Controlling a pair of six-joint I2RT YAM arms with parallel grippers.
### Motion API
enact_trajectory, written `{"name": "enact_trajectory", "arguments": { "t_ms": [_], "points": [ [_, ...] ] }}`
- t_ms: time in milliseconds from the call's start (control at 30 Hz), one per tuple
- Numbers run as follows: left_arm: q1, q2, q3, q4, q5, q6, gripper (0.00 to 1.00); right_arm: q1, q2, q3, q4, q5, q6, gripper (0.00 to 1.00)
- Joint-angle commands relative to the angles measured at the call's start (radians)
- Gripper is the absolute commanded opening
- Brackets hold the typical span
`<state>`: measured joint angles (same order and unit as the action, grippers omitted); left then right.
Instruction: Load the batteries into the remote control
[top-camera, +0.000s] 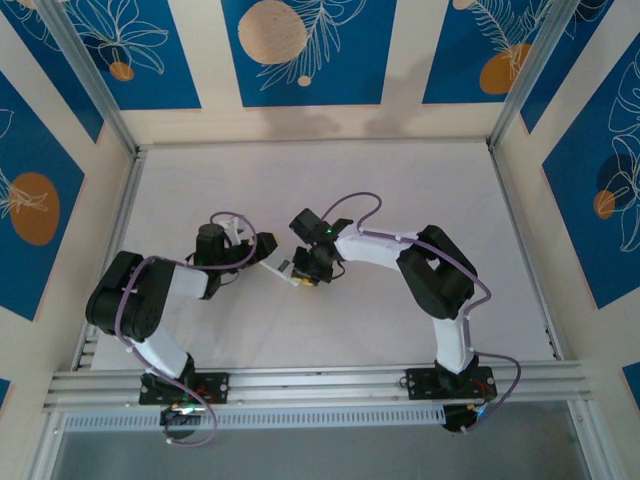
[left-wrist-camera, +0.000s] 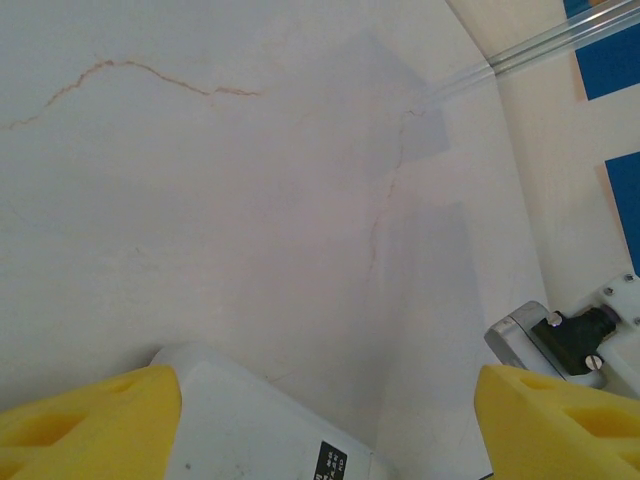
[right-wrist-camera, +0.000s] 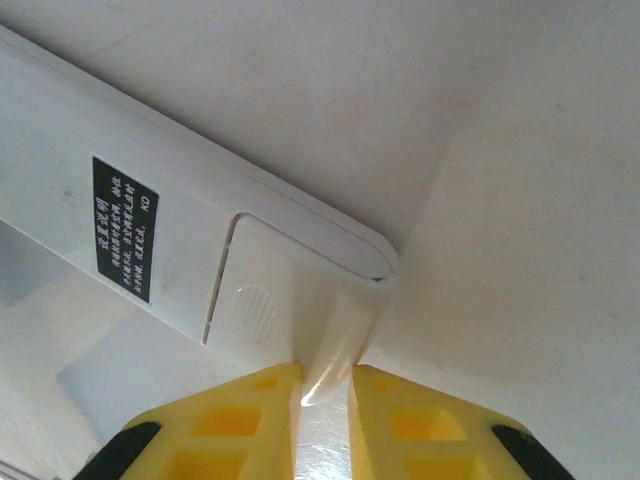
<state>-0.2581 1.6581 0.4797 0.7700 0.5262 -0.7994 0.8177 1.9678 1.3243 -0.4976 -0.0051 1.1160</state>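
Notably smooth, round-cornered white plastic remote control (right-wrist-camera: 200, 200)

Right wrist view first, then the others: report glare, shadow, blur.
Right wrist view: a bright glint on the edge of the white plastic remote control, between the right gripper's yellow fingertips. Left wrist view: grey shadows on the white table; the left gripper's fingertips blurred. Top external view: even light, faint arm shadows.

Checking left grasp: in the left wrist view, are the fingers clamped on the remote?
No: the left gripper has its yellow fingers wide apart, and bare table shows between the remote control and one finger.
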Motion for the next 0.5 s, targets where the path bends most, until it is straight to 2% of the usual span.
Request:
{"name": "enact_trajectory", "arguments": {
  "t_ms": [0, 200, 467],
  "points": [
    [-0.008, 0.023, -0.024, -0.044, 0.058, -0.024, 0.77, -0.003, 0.035, 0.046, 0.188, -0.016, -0.002, 0.21],
    [-0.004, 0.002, -0.028, -0.090, 0.030, -0.009, 0.77, -0.005, -0.041, -0.039, 0.223, 0.025, -0.004, 0.21],
    [-0.004, 0.016, -0.026, -0.085, 0.040, -0.017, 0.77, -0.015, -0.066, -0.151, 0.392, -0.008, 0.020, 0.22]
  ]
}}
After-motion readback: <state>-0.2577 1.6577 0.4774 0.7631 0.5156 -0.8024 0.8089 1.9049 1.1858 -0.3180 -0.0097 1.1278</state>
